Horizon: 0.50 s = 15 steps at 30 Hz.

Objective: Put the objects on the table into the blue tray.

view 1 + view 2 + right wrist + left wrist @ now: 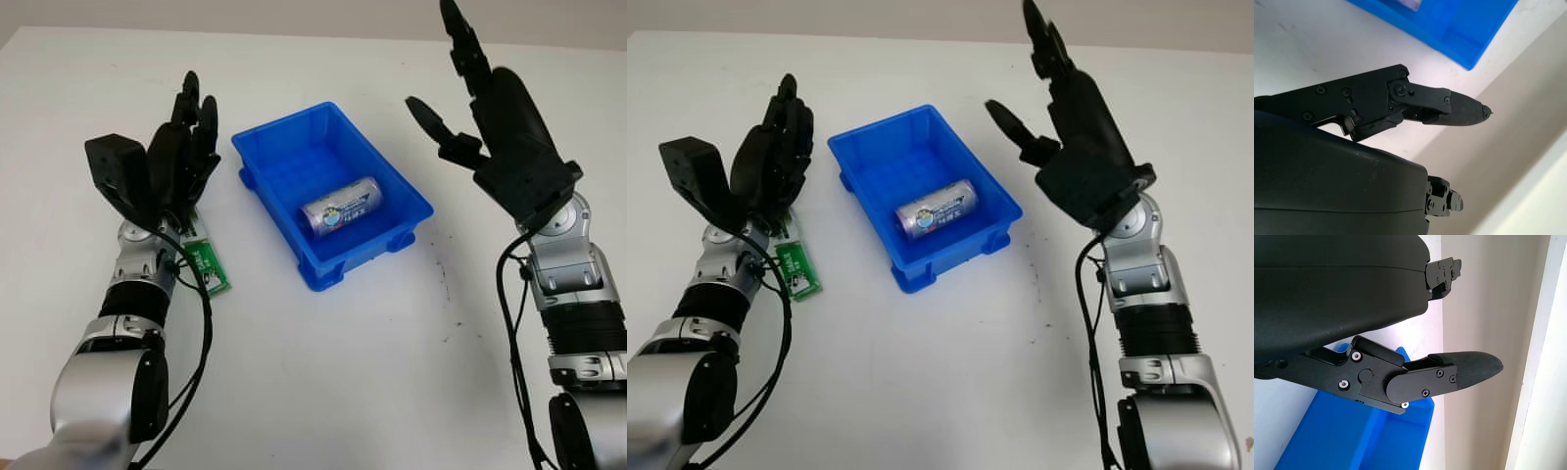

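White table (pixel 323 372) all around; the blue tray (pixel 284 139) sits mid-table, angled, with a silver can (pixel 340 207) lying on its side inside; a green card (pixel 209 267) lies flat on the table left of the tray, partly under the left hand (pixel 176 157), which is raised, empty and uncurled; the right hand (pixel 485 108) is up beyond the tray's right side, empty, open.

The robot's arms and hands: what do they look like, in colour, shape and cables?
Both hands, left hand and right hand, have matte black shells and jointed black fingers with small screws. Forearms are silver metal with black ribbed sections. Thin black cables run loose along each arm.
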Tool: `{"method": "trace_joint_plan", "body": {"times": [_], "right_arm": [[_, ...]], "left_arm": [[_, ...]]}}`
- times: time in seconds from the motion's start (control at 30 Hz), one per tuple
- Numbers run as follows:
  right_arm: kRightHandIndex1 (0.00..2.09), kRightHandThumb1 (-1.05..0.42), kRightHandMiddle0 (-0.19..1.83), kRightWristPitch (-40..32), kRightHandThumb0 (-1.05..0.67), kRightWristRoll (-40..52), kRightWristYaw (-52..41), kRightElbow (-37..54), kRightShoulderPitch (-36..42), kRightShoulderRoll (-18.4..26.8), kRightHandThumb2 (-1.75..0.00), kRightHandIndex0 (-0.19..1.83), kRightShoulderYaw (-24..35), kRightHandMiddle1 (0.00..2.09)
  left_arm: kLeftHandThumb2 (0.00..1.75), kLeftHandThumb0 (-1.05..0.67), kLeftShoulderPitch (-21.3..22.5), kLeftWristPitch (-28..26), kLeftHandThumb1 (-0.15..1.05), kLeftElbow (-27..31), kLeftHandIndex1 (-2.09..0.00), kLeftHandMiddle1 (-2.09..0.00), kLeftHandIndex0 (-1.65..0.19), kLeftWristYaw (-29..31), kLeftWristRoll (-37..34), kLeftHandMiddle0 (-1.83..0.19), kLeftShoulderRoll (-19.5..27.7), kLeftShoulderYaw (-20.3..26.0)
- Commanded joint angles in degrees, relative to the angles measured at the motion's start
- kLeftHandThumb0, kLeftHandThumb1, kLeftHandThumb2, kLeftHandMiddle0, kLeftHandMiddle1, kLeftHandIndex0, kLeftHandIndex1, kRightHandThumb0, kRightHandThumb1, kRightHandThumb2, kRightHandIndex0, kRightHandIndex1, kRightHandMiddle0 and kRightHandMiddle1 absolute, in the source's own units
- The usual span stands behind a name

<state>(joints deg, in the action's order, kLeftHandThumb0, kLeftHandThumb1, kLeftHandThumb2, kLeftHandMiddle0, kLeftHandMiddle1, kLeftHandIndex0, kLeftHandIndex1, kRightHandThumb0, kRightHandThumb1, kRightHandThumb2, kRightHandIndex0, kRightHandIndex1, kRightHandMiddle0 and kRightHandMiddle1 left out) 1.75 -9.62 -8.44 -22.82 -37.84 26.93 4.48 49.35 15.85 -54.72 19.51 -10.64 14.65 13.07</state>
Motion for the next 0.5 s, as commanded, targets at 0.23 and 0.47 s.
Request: {"method": "trace_joint_plan", "body": {"times": [0.23, 0.47], "right_arm": [[0.0, -1.05, -0.19, -1.74, -0.65, 7.24, -0.06, -3.58, 3.67, -2.69, -0.69, -0.19, 3.85, 0.01], [0.0, -1.05, -0.19, -3.68, -0.67, 8.76, -0.6, -1.33, 4.87, -2.81, -0.72, -0.19, 3.77, 0.0]], "left_arm": [[0.6, -0.76, 0.35, 0.84, 1.05, -0.3, 0.0, 0.0, 0.19, 1.38, 0.63, 0.19, 1.91, -0.29], [0.57, -0.74, -0.27, 2.73, 1.05, 1.83, -0.01, -0.03, 0.19, 2.39, 0.83, 0.18, 3.39, -0.31]]}}
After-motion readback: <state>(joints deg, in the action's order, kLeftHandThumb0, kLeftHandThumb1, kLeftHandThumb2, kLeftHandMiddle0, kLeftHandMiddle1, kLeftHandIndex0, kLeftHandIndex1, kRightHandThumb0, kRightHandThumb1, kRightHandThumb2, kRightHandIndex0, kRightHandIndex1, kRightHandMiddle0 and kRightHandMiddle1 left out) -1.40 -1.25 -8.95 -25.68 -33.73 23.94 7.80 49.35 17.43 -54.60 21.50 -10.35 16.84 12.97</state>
